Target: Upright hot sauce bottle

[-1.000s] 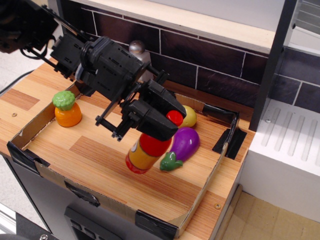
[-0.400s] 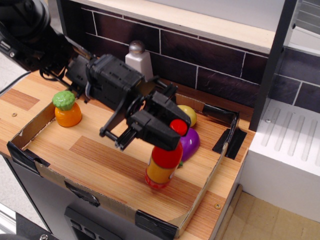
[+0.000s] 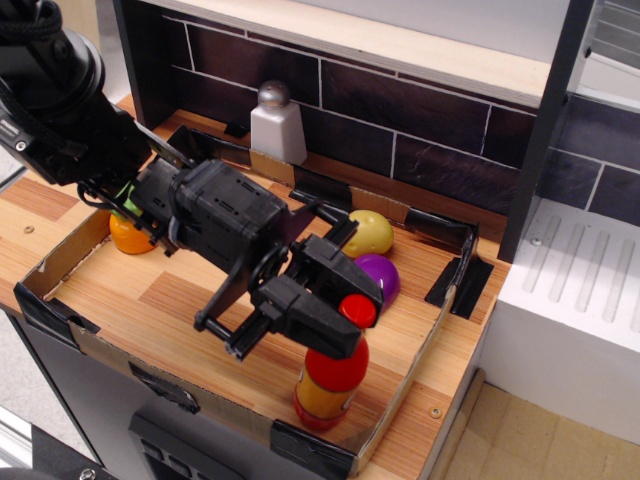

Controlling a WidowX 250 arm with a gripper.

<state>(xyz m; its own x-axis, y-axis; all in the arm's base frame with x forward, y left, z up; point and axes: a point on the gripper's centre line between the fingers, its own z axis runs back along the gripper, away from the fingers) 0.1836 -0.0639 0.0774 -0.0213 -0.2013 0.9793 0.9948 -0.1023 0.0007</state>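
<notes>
The gripper (image 3: 335, 305) has its two black fingers closed on the neck of the hot sauce bottle (image 3: 330, 383), just under the red cap, and the bottle stands nearly upright on the wooden tray (image 3: 180, 300) near its front edge. Behind the bottle lie one purple eggplant (image 3: 378, 272) and one yellow fruit (image 3: 368, 232); one orange carrot toy (image 3: 130, 232) shows at the tray's left end, and one white shaker (image 3: 277, 123) stands by the tiled wall beyond. A second ago the bottle hung steeply tilted beside the eggplant; it has since swung vertical and moved toward the tray's front edge.
</notes>
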